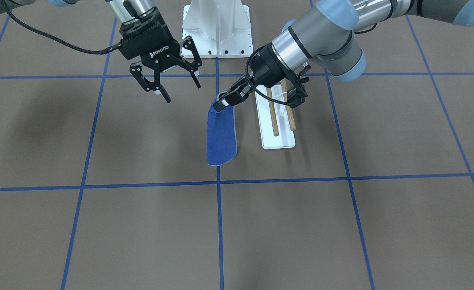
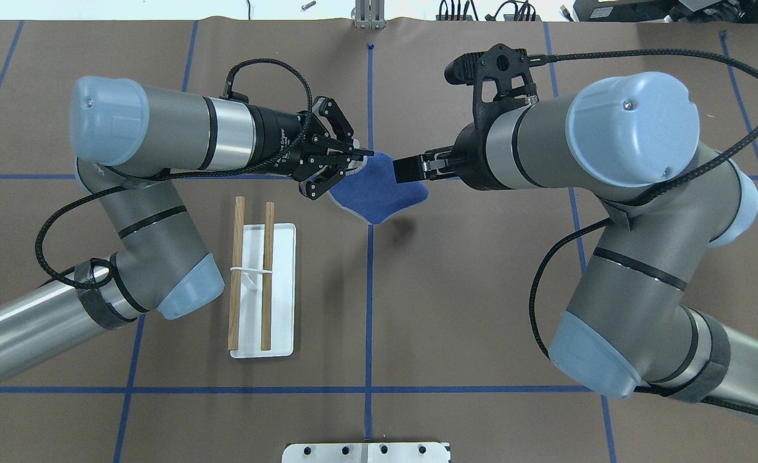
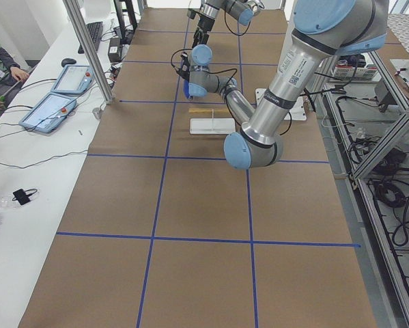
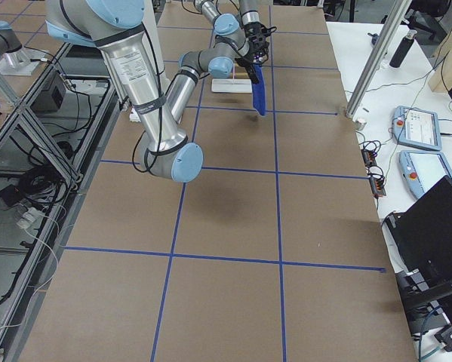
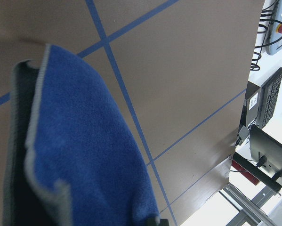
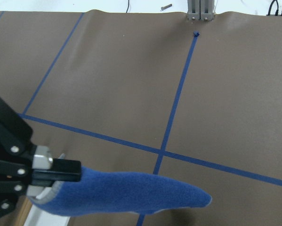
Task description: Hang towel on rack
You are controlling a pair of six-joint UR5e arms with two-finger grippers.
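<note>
Left tool was pinched shut on the top end of the towel. The towel hung down from it over the table, long, soft and blue with a thin pale edge. Right tool was spread wide with nothing in it, a little way off from the towel. An open gap lay between the two tools. The rack stood just beside the towel, not touching it, with two brown rods side by side above its flat white bottom. Blue lines cut the brown table into big squares. A white stand sat at the robot's edge. A long white desk with flat screens ran along the far side.
</note>
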